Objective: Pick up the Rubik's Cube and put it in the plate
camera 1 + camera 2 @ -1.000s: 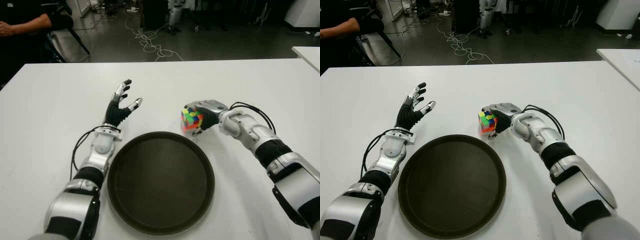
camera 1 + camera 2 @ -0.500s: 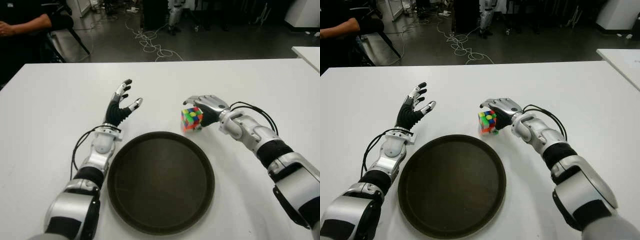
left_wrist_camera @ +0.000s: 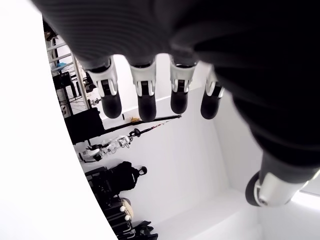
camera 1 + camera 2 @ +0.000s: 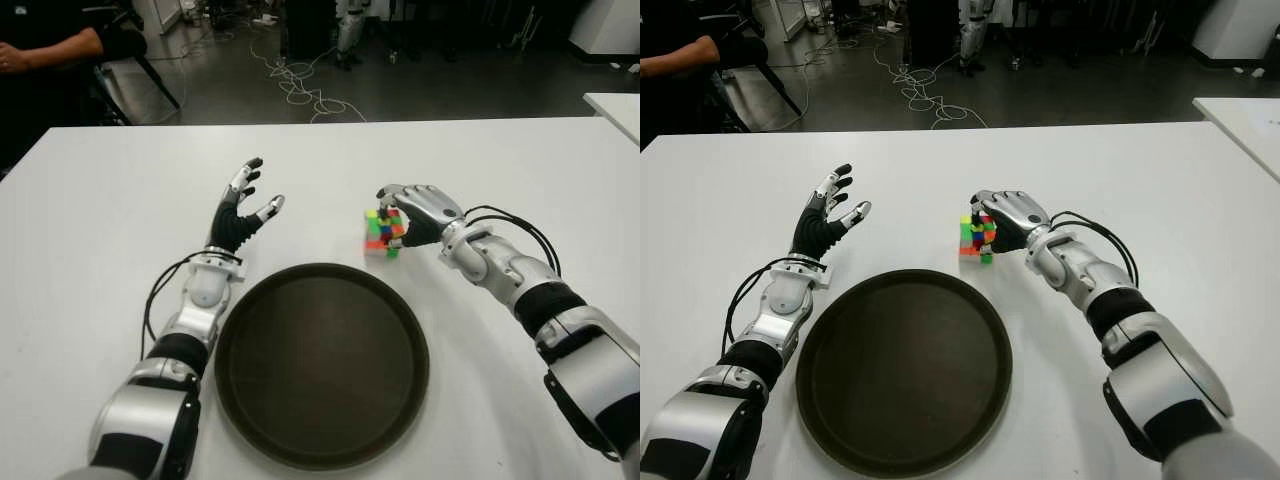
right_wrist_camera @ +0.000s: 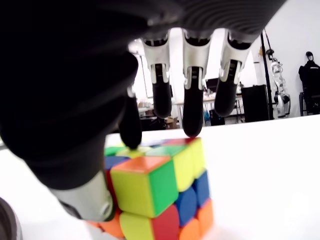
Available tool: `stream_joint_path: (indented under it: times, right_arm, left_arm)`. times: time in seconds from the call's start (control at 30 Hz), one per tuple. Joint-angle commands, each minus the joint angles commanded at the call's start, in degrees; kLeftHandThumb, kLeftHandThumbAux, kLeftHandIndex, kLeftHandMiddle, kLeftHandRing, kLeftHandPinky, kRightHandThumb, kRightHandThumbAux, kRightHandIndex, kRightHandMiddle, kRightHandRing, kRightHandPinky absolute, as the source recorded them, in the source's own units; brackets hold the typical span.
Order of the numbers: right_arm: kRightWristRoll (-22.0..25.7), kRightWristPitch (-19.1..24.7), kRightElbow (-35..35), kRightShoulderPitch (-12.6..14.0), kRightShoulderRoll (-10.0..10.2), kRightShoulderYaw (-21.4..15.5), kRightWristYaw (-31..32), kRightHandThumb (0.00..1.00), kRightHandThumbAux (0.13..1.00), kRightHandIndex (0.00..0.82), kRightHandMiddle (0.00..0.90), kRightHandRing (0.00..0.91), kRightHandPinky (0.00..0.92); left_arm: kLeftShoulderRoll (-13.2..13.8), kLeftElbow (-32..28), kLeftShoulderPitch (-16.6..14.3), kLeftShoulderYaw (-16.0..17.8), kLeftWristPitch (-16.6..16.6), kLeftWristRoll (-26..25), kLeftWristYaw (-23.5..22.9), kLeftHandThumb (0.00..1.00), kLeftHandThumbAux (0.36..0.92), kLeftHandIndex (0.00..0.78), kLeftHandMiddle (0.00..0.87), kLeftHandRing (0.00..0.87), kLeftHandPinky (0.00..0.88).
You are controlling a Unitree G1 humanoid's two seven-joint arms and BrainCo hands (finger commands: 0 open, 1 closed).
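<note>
- The right hand (image 4: 420, 212), silver and black, shows right of the frame's centre in the eye views, arched over the multicoloured Rubik's Cube (image 4: 381, 232).
- In the right wrist view its fingers (image 5: 192, 107) curl down over the cube's top: two fingertips touch or nearly touch the upper face, and the thumb lies against the near side. Whether the grip is firm cannot be told.
- The cube stands on the white tabletop (image 4: 110, 200) at mid-frame, just beyond the far right rim of the round dark brown plate (image 4: 322, 365), near it but apart, and outside it.
- The left hand (image 4: 240, 205) shows left of centre, beside the plate's upper left edge, well apart from the cube; its fingers (image 3: 145, 97) are spread straight, the thumb splayed, holding nothing.
- A person's arm (image 4: 40, 48) shows at the upper left corner, beyond the tabletop.
</note>
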Motion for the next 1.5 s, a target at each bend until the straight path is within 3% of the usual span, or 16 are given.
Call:
stream_joint_path:
  times: [0.23,1.33,1.4,1.5]
  right_arm:
    - [0.38,-0.25,0.22,0.06,0.13,-0.5,-0.33,0.213,0.824,0.514,0.66,0.683,0.674]
    - [0.54,-1.69,1.66,-0.24,0.31,-0.93,-2.72,0.223,0.816,0.516,0.645,0.655,0.639]
    - [0.65,-1.68,1.52,-0.15,0.3,-1.04,-2.68,0.493,0.766,0.462,0.609,0.623,0.599]
    - [0.77,-1.6,1.33,0.04,0.33,-1.27,-3.12,0.612,0.744,0.429,0.534,0.559,0.536]
  left_arm:
    - [-0.06,0.03,0.02,-0.03,-0.07,0.03,0.3,0.006,0.579,0.055,0.072,0.063,0.092]
    - [0.11,0.35,0.01,-0.47,-0.6,0.86,1.33,0.02,0.612,0.065,0.074,0.058,0.08]
    - [0.14,0.47,-0.05,-0.54,-0.47,1.04,1.55,0.017,0.602,0.06,0.07,0.058,0.084]
    - [0.18,0.54,-0.13,-0.57,-0.35,1.17,1.76,0.011,0.598,0.063,0.074,0.06,0.086]
